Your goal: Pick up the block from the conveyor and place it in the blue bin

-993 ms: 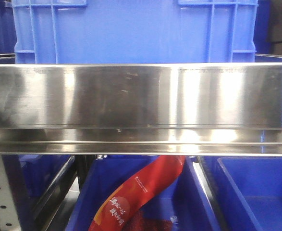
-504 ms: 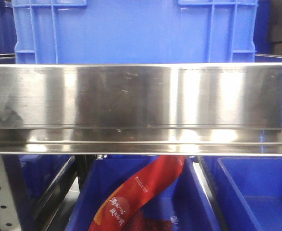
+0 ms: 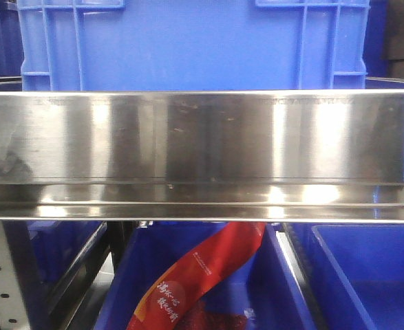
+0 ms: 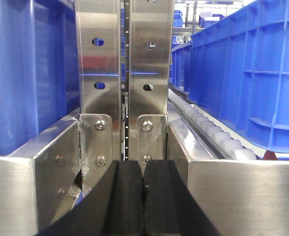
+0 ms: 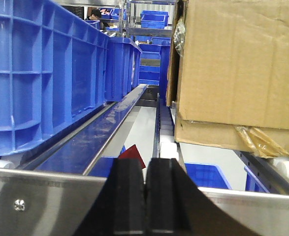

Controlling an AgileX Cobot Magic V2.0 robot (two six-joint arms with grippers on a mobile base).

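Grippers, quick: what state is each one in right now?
Left gripper: closed, holding nothing.
Right gripper: closed, holding nothing.

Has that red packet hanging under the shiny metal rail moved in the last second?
No. The red packet sits at the same spot beneath the metal rail and in the blue bin.

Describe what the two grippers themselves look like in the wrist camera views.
Only the fingers show. The left gripper has two matte black fingers, thick and blocky, flaring outward toward the bottom of the picture, with flat inner faces. The right gripper looks the same: black, rubbery-looking fingers with squared tips and curved outer flanks. No cables, markings or arm links are visible.
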